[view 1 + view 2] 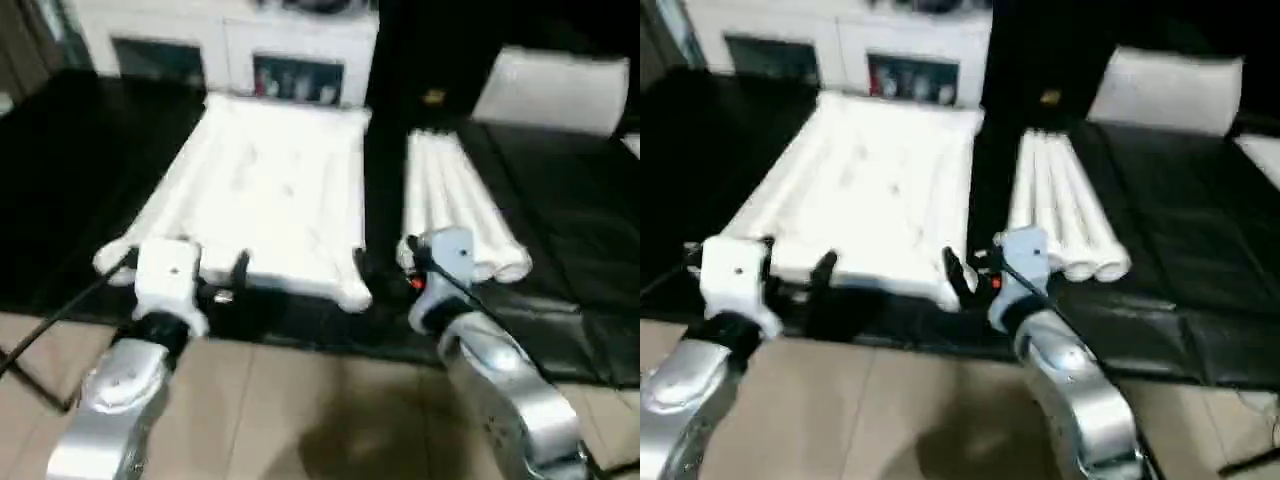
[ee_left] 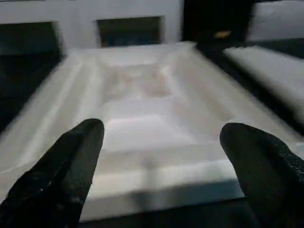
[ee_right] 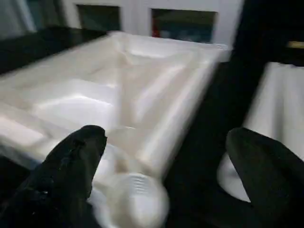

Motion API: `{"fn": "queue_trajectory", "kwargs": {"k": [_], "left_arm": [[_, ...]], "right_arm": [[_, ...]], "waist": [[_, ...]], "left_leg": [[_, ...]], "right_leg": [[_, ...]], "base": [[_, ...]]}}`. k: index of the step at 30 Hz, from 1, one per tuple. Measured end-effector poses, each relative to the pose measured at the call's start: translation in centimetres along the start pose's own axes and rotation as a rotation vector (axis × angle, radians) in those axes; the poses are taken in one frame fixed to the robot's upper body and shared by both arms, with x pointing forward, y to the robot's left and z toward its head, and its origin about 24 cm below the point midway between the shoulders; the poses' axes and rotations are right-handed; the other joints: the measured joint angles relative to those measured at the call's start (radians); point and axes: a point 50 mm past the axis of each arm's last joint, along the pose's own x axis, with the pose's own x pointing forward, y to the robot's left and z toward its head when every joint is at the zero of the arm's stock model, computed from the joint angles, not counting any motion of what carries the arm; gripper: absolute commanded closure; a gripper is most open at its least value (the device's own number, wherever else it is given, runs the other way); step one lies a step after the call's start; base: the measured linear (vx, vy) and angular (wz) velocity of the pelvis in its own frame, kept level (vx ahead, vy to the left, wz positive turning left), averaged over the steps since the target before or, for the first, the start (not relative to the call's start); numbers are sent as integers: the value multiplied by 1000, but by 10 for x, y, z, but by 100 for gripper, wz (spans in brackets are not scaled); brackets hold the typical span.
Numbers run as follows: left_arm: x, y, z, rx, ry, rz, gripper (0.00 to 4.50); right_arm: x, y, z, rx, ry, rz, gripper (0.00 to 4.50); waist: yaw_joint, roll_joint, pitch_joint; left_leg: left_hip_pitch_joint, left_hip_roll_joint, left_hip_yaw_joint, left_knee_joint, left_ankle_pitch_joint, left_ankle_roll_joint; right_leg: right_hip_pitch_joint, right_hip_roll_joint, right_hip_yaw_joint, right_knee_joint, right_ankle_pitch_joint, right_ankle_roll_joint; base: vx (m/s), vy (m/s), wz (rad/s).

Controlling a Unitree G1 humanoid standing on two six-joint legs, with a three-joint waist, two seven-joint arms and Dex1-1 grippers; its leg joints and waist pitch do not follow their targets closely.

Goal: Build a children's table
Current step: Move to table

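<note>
Left arm: silver forearm reaching forward.
Left gripper (image 2: 156, 156): black fingers spreading wide, holding nothing.
Right arm: silver forearm angling inward.
Right gripper (image 3: 166, 171): fingers gaping wide, empty.

You get soft, blurred pictures all round. The white table top (image 1: 270, 190) glares almost featureless against the dark black table cover (image 1: 560, 230). Your wrist views smear most near the black fingers (image 2: 71, 166), out of focus.

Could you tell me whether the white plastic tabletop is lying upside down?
Upside down: the white plastic tabletop shows its recessed underside and a round corner socket.
</note>
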Motion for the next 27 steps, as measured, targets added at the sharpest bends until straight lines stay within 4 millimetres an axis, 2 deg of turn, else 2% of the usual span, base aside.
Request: {"fn": "queue_trajectory", "kwargs": {"k": [1,2,3,4,5,6,7,8,9,10,11,12,13,14,15,16,17,18,19,20,21,22,23,24,25,26,27], "left_arm": [[1,-4,0,-4,-2,-23,9],[1,-6,1,-6,-4,-32,9],[1,-4,1,-7,-4,-27,9],[0,-1,1,-3,-4,-11,9],[-1,4,-1,1,5,6,9],[0,9,-1,3,6,29,9],[0,9,-1,3,7,32,9],[1,8,0,4,1,26,9],[4,7,4,5,-14,22,9],[8,1,5,-11,-22,4,9],[9,-5,5,-18,-24,-21,9],[9,-6,4,-19,-17,-32,9],[8,-6,3,-17,-15,-31,9],[8,-4,3,-12,-14,-25,9],[7,0,3,-8,-12,-14,9],[5,3,2,-5,-5,0,9],[4,7,1,-3,-1,17,9],[3,13,1,-2,0,42,9],[3,15,0,0,7,51,9],[3,16,-1,0,9,55,9],[2,15,0,2,5,54,9],[2,15,1,4,4,55,9],[2,12,-1,-7,8,47,9],[2,5,-3,-15,14,18,9],[1,3,-3,-16,15,8,9],[0,3,-3,-15,15,9,9],[-2,4,-2,-12,13,14,9]], "right_arm": [[-2,-3,-2,-4,10,-13,0],[-4,-8,-5,-6,22,-48,0],[-4,-9,-5,5,19,-65,0],[-4,-9,-5,21,12,-79,0],[-4,-1,-6,40,12,-55,0],[-4,4,-6,34,11,-30,0],[-4,3,-5,27,10,-28,0],[-6,0,-4,16,7,-34,0],[-9,-4,-2,-5,-1,-40,0],[-10,-7,-2,-15,2,-49,0],[-11,-12,-3,-23,7,-70,0],[-12,-14,-4,-25,14,-81,0],[-12,-14,-5,-25,15,-80,0],[-11,-12,-3,-26,9,-73,0],[-9,-9,-1,-26,1,-63,0],[-8,-8,-1,-21,-1,-58,0],[-5,-1,1,-13,-11,-31,0],[-2,5,6,-12,-29,3,0],[-2,6,7,-13,-34,15,0],[-2,5,7,-20,-32,17,0],[-3,3,7,-31,-29,20,0],[-3,2,7,-36,-29,22,0],[-5,-1,5,-40,-19,17,0],[-6,-5,4,-49,-9,10,0],[-6,-8,2,-48,-3,3,0],[-6,-8,2,-55,-1,6,0],[-5,-6,3,-72,2,33,0]], "waist": [[8,7,1],[21,25,2],[27,35,6],[44,70,3],[29,64,5],[18,48,2],[2,41,-1],[-19,28,-7],[-39,9,-9],[-43,4,-12],[-37,15,-10],[-32,20,-10],[-28,24,-12],[-15,40,-13],[-9,66,-11],[-6,81,-13],[-15,74,-9],[-23,53,-8],[-32,43,-11],[-44,33,-14],[-51,20,-15],[-55,1,-16],[-47,-7,-17],[-32,4,-11],[-19,5,-10],[-9,16,-10],[7,35,-11]], "left_leg": [[-14,5,5,27,9,13],[-37,9,16,42,24,-9],[-38,23,32,0,41,-60],[-22,46,41,-22,48,-141],[-10,45,51,-32,42,-144],[1,45,72,-43,40,-142],[7,45,78,-43,34,-132],[7,42,79,-43,32,-132],[5,35,82,-38,28,-131],[-1,31,79,-31,20,-89],[-18,26,65,0,20,-40],[-55,17,54,44,28,-32],[-69,11,54,44,36,-44],[-89,13,52,-4,54,-61],[-93,28,46,-45,107,-62],[-80,40,40,-41,108,-93],[-76,32,34,-44,105,-91],[-73,21,33,-49,103,-87],[-71,18,32,-48,99,-84],[-69,17,32,-44,94,-81],[-61,13,39,-44,90,-82],[-59,5,41,-38,84,-82],[-60,8,45,-35,76,-67],[-68,15,43,-12,67,-11],[-76,16,45,-3,69,-14],[-79,18,46,-17,72,-20],[-75,32,48,-44,93,-49]], "right_leg": [[10,3,0,-10,3,-1],[27,10,1,-25,5,-2],[36,32,17,-28,4,-2],[37,55,30,-22,1,1],[30,55,38,-14,-7,-12],[4,38,30,22,-12,-20],[-14,26,16,45,-11,-17],[-32,10,9,46,1,-1],[-37,-5,10,33,10,14],[-22,9,18,25,8,8],[-15,13,18,8,10,-3],[-3,17,17,-11,15,-5],[7,19,17,-21,16,-5],[24,31,2,-35,15,-9],[46,54,-14,-44,9,-11],[55,60,-17,-42,0,-7],[52,56,-19,-39,-9,-10],[37,43,-17,-11,-19,-25],[20,36,-13,20,-19,-22],[-3,26,-8,45,-16,-10],[-31,6,8,45,-6,8],[-40,-13,18,23,27,40],[-32,-5,21,22,21,28],[-15,7,22,-3,23,24],[-8,10,20,-15,27,20],[3,14,12,-26,29,19],[15,28,2,-33,29,13]], "base": [[59,7,-6],[59,7,-6],[59,26,-32],[58,58,-62],[58,58,-62],[94,35,-57],[94,-38,-29],[94,-38,-29],[85,-70,-1],[111,-70,1],[111,-70,1],[104,-56,-12],[93,-46,-8],[93,-46,-8],[119,18,-4],[143,41,-1],[143,41,-1],[137,-11,3],[112,-40,7],[112,-40,7],[78,-58,3],[23,-77,3],[23,-77,3],[34,-78,-1],[62,-63,-5],[62,-63,-5],[67,-30,2]]}}
